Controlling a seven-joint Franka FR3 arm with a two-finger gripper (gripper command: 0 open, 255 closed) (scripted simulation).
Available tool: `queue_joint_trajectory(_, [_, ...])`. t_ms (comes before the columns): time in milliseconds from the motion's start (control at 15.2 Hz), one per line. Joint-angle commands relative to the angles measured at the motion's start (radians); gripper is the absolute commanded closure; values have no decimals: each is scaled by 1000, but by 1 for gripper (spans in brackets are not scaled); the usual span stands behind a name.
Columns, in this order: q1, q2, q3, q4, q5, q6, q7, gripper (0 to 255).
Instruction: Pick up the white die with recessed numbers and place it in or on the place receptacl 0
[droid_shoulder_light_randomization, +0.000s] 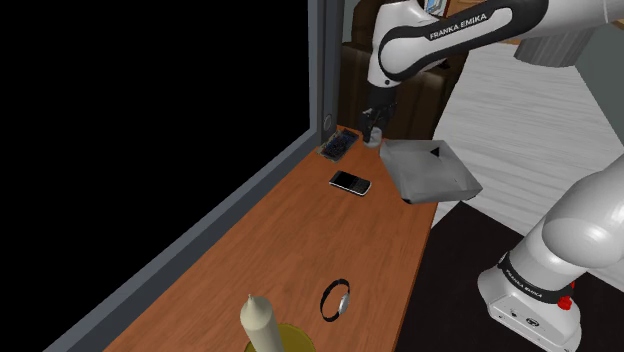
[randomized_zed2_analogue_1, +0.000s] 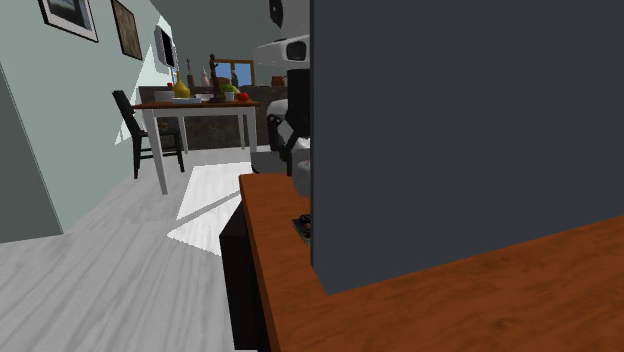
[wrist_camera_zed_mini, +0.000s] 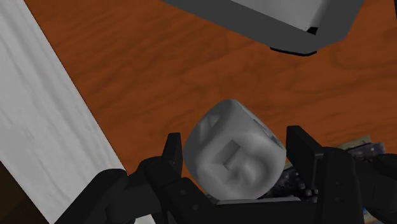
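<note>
A white die with recessed numbers sits between my black fingers, which clasp it on both sides. My gripper holds it a little above the wooden table. In the shoulder view the gripper hangs at the table's far end with the pale die at its tips. Just to the shoulder view's right of it lies the grey square tray, which juts over the table's edge. One corner of the tray lies beyond the die in the wrist view.
A black phone and a dark flat device lie near the gripper. A black-strapped wristwatch and a cream candle are at the near end. A grey wall rail borders the table. A dark panel blocks the second exterior view.
</note>
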Motion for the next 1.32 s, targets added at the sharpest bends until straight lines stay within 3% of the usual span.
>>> queue_joint_trajectory(0, [0,-10,0,17,1,-27,0,255])
queue_joint_trajectory(990, [-1,-45,-5,181,3,-226,-3,255])
queue_joint_trajectory(1254, [4,-208,-13,31,20,-239,-15,255])
